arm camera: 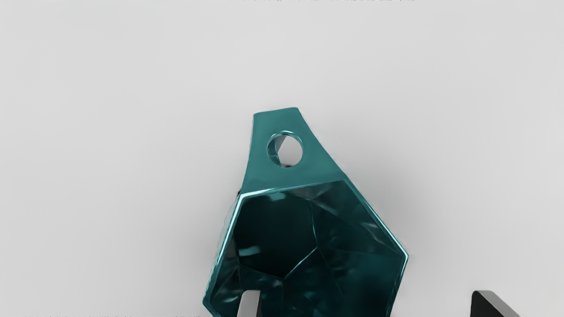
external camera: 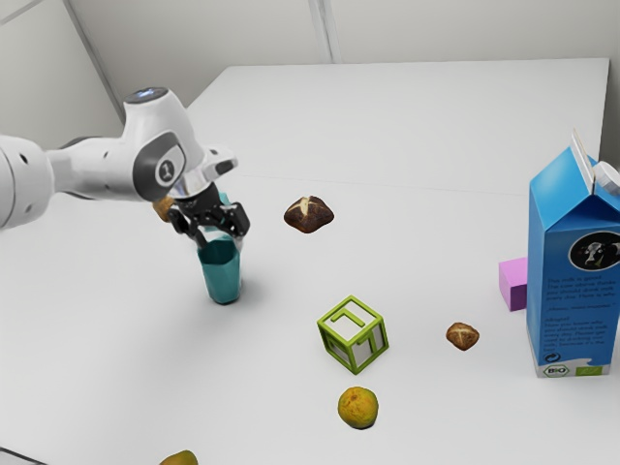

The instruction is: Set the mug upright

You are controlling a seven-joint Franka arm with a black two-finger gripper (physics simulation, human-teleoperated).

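Teal mug stands mouth-up on the table; upright goal looks met, no righting left. Gripper released, fingers wide apart, one over the mouth, one outside; rim contact unclear.

White seven-joint robot arm with glossy rounded casings, left of the frame
Dark grey joint bands, a numeral-marked dark round cap, black two-finger gripper.
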